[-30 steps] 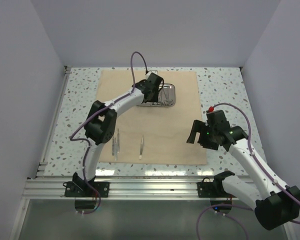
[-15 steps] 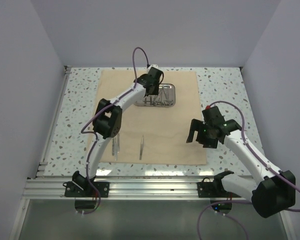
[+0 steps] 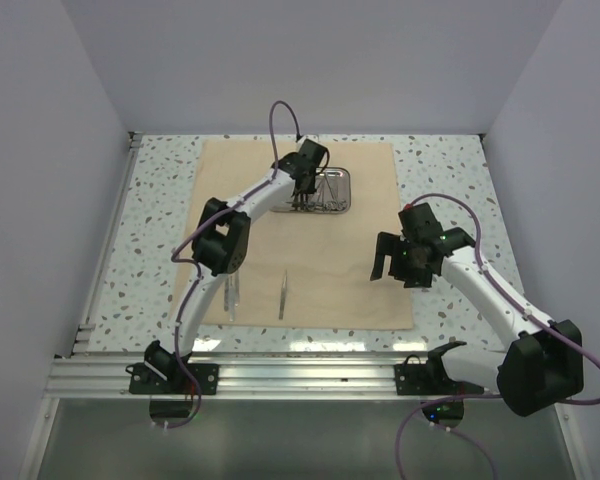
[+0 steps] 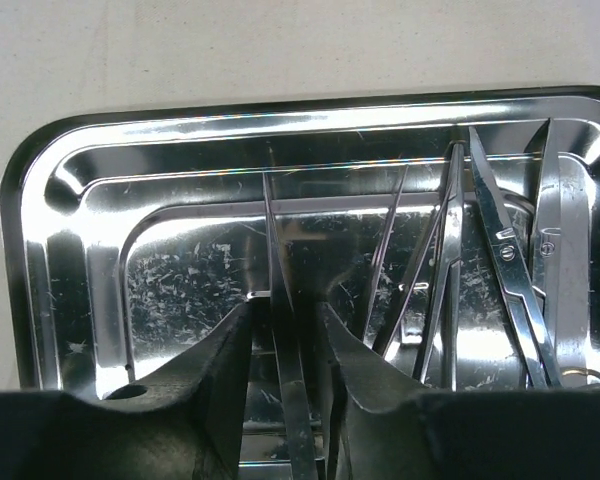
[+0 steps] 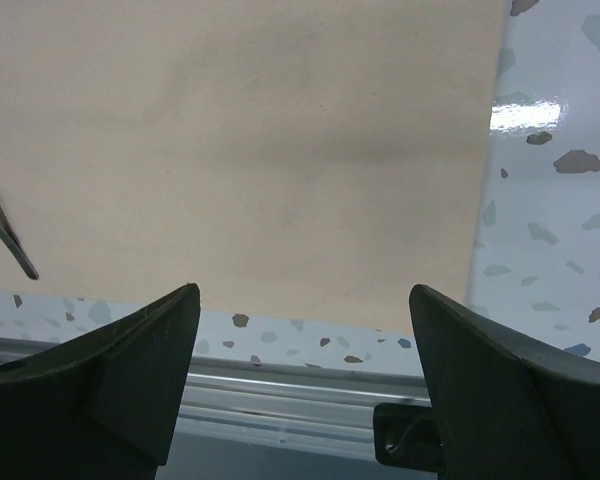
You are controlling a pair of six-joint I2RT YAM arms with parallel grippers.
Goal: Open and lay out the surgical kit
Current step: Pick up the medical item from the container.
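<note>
The beige cloth wrap (image 3: 310,260) lies flat and open on the table. The steel tray (image 3: 348,192) sits at its far side with several tweezers and scissors (image 4: 500,250) in it. My left gripper (image 3: 298,198) is down in the tray (image 4: 40,250), and its jaws are closing on one thin pair of tweezers (image 4: 272,240) that runs between them (image 4: 285,310). A few more instruments (image 3: 232,290) (image 3: 282,295) lie on the near part of the cloth. My right gripper (image 3: 385,265) hovers open and empty over the cloth's near right corner (image 5: 240,150).
An aluminium rail (image 3: 300,375) runs along the table's near edge and also shows in the right wrist view (image 5: 280,400). Speckled tabletop (image 3: 450,180) shows round the cloth. White walls close in the left, right and back.
My left gripper has shifted a little right and settled lower into the tray. My right gripper has barely moved, only turned slightly, over the cloth's edge.
</note>
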